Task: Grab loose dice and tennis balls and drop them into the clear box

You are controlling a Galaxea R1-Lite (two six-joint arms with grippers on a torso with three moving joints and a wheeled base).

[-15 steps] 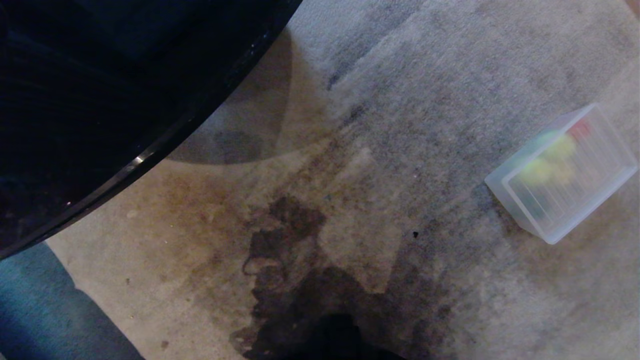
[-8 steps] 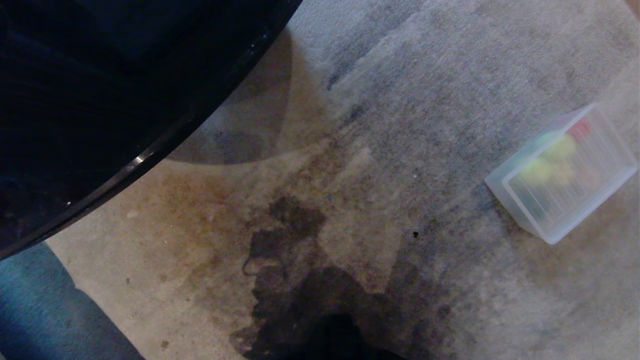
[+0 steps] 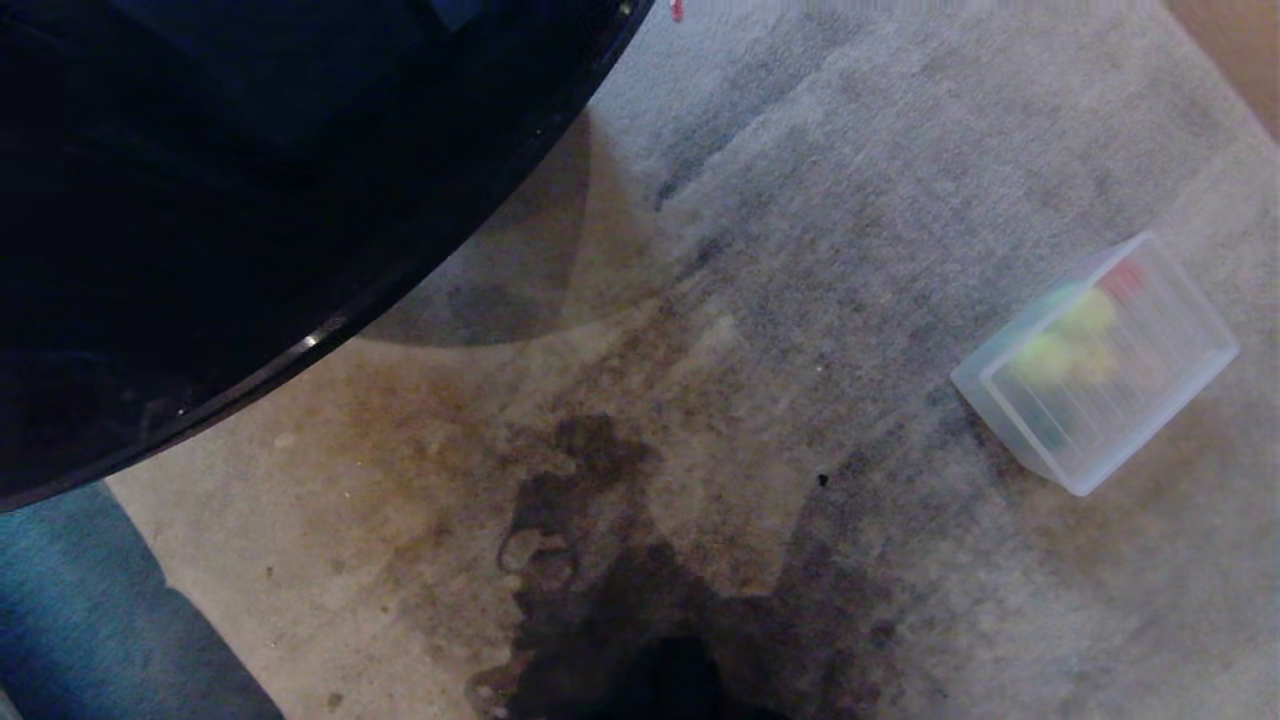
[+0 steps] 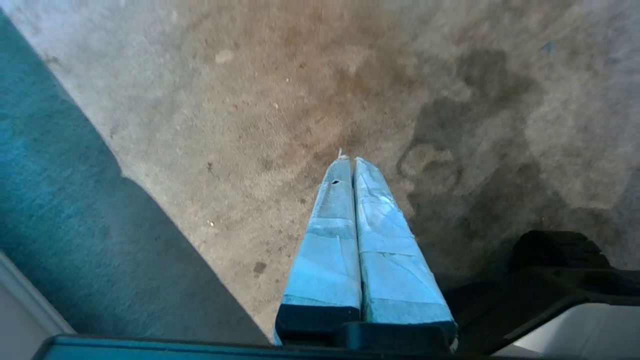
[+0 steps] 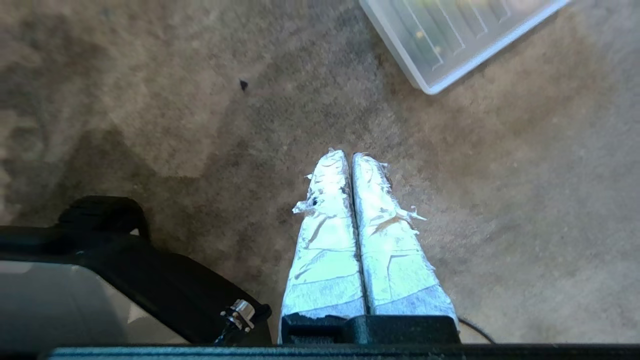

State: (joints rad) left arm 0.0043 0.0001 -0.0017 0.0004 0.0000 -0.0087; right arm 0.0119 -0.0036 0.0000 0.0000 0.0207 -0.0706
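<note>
Carpet (image 3: 800,200): pale, heavily stained floor covering that fills all 3 views; everything here sits on it, so any pick means reaching down to floor level.
Round table (image 3: 200,200): dark glossy top looming over the left of the head view, casting a curved shadow on the carpet below; anything under it would be hidden from above.
Blue rug (image 3: 80,620): teal strip at the near left corner, also alongside the left gripper in its wrist view.
Clear box (image 3: 1095,365): on the carpet at the right of the head view, set askew, well apart from the table; its near corner shows in the right wrist view (image 5: 435,60), ahead of the right gripper, so the right arm looks the natural one for drops.
Tennis balls (image 3: 1065,335): 2 yellow-green blurs already inside the box, with a red piece beside them; dice cannot be made out there.
Loose items: only a small red one seen on the open carpet, at the top of the head view just right of the table's edge, so my reading is that the robot is looking around for what remains.
Left gripper (image 4: 350,162): fingers pressed together, holding nothing, hanging above the carpet, parked.
Right gripper (image 5: 347,157): fingers likewise pressed together and empty, above bare carpet, near the box but not touching it.
</note>
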